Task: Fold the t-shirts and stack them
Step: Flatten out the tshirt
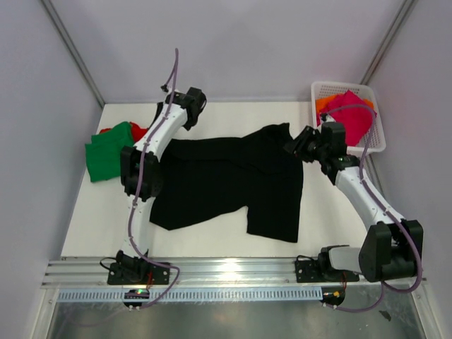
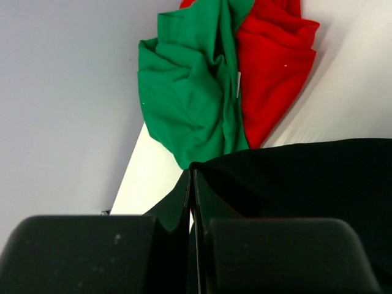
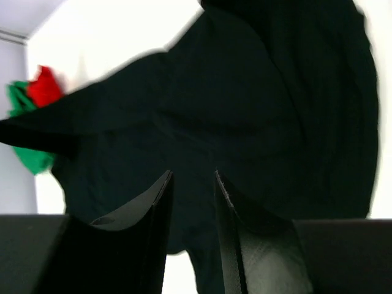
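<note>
Firstly, black t-shirt (image 1: 233, 180): we see it spread over the middle of the table, mostly flat and not folded yet. Its far left corner is drawn up toward the left gripper, and its near edge is uneven.
Left gripper (image 2: 191, 176): clenched. In its wrist view the black cloth rises into the closed fingertips, so we judge that it pinches this corner.
Right gripper (image 3: 192, 174): released. Its two fingers stand apart above the black cloth and nothing is caught between them. In the top view it hovers by the far right edge of the shirt.
Other shirts: the green t-shirt (image 2: 190, 92) and the red t-shirt (image 2: 275, 67) lie folded in a stack at the far left, near the pinched corner. The magenta-pink t-shirt (image 1: 351, 113) lies over the orange t-shirt (image 1: 325, 104) in the basket (image 1: 378, 141).
Risk one: we think only one corner is held, so a pull by the left gripper alone can drag the whole shirt sideways and wrinkle it instead of making a fold.
Risk two: the pinched corner is close to the green t-shirt, so a move to the left could push into that pile.
Risk three: black cloth against black fingers is hard to read, so the right gripper may close on a double layer or on nothing.
Surface: a white, smooth table (image 1: 106, 219), with a metal rail (image 1: 233, 272) along the near edge.
Room: plain pale walls on three sides.
</note>
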Robot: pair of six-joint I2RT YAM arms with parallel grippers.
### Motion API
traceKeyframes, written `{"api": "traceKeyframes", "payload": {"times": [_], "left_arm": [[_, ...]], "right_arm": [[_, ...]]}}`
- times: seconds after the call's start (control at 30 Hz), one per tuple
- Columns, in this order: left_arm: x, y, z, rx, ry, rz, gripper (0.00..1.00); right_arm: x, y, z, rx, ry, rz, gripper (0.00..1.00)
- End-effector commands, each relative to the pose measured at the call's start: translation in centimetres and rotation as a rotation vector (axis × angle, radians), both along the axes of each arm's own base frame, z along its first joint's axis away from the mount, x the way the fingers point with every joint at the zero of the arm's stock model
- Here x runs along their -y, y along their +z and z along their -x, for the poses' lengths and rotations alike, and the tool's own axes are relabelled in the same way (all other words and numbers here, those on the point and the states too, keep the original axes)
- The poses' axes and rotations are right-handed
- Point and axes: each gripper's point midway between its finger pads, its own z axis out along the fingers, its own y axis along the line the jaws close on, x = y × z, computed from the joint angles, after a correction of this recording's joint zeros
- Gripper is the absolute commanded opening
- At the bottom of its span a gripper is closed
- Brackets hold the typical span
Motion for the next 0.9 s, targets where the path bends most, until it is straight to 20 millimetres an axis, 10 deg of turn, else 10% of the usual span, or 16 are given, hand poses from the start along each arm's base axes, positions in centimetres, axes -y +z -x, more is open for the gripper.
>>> {"api": "traceKeyframes", "payload": {"times": [0.0, 0.4, 0.87], "left_arm": [[-1.1, 0.5, 3.5, -0.136, 0.025, -0.032, 0.00], [-0.2, 0.6, 3.8, -0.136, 0.006, -0.019, 0.00], [-0.5, 0.9, 4.1, -0.146, -0.001, -0.050, 0.00]], "right_arm": [[1.4, -1.2, 1.6, 0.003, -0.070, 0.035, 0.37], [2.2, -13.6, 4.6, -0.232, -0.110, 0.069, 0.43], [0.9, -13.4, -1.2, -0.191, -0.079, 0.035, 0.43]]}}
